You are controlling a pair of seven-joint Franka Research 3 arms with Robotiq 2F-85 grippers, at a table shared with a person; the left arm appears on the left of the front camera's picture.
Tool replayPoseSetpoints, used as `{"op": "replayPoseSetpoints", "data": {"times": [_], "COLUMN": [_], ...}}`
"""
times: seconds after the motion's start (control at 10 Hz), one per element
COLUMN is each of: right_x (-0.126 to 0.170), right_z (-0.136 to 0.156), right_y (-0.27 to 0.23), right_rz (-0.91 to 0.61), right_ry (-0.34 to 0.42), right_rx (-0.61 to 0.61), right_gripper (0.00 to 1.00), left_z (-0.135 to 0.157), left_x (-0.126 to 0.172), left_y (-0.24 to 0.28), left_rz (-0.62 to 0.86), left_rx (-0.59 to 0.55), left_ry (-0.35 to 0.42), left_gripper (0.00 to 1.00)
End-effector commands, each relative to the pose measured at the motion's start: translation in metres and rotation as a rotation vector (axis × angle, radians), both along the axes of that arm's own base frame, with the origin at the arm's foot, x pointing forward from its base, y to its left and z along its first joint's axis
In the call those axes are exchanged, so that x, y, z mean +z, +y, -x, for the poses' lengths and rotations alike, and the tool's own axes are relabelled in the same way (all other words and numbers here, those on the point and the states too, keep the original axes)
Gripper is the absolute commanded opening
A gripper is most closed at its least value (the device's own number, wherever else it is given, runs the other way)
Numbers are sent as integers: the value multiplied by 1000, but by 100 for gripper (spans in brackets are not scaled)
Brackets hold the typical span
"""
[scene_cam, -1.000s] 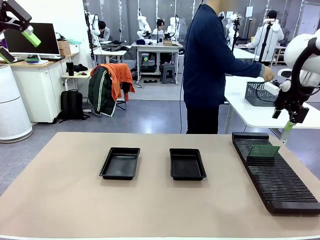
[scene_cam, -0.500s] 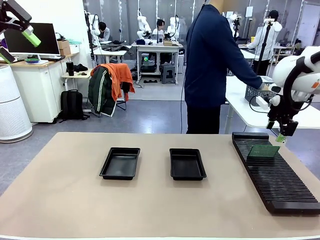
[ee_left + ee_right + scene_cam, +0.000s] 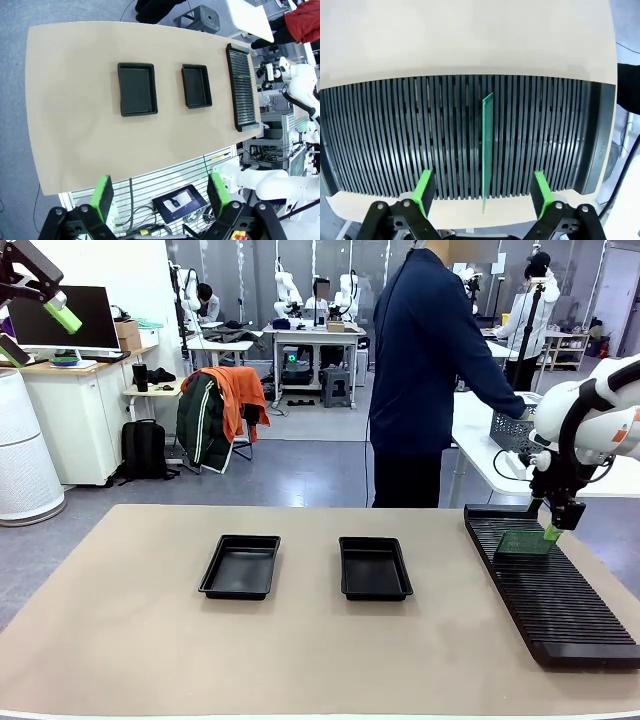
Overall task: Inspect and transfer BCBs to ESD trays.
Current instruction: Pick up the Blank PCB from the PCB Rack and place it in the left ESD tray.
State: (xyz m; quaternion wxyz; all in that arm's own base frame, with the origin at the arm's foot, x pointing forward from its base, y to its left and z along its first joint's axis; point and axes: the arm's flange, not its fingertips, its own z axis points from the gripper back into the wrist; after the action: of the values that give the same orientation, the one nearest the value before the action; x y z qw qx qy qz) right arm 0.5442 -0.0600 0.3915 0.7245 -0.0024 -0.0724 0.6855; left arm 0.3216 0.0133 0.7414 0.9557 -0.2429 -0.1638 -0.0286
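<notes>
The right gripper (image 3: 482,192) hangs with its fingers spread wide directly over the one BCB (image 3: 487,150) standing on edge in the slotted rack (image 3: 560,605), at the right side of the table. From the right wrist view the pale-green board shows edge-on, about midway between the two green pads, one pad off each flat face and neither touching it. The board's long axis runs along its slot, left to right across the rack's width, so the open jaws line up across its thickness, one finger on the near side and one on the far side. It sits toward the rack's far end, and the fingertips hover at its upper right corner. A straight descent looks like all that separates the fingers from a pinch.

The left gripper (image 3: 161,194), fingers likewise spread and holding nothing, is parked high above the table's left edge, well apart from the board. Two ESD trays, the left tray (image 3: 240,538) and the right tray (image 3: 375,540), lie empty at mid-table, left of the rack.
</notes>
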Motion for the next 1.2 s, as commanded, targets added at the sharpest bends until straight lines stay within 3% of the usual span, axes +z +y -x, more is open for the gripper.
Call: {"op": "replayPoseSetpoints", "data": {"times": [0.0, 0.6, 1.1], "right_x": [-15, -31, -34], "right_z": [6, 4, -5], "right_y": [8, 15, 18], "right_rz": [45, 78, 93], "right_ry": [-26, -35, -33], "right_rx": [-14, -46, -57], "right_gripper": [100, 100, 80], "left_z": [-1, -1, -1], "left_x": [-1, -1, -1], "left_y": [1, 1, 1], "left_rz": [11, 11, 11], "left_rx": [4, 4, 4], "left_ry": [-6, -6, -6], "left_gripper": [100, 100, 100]}}
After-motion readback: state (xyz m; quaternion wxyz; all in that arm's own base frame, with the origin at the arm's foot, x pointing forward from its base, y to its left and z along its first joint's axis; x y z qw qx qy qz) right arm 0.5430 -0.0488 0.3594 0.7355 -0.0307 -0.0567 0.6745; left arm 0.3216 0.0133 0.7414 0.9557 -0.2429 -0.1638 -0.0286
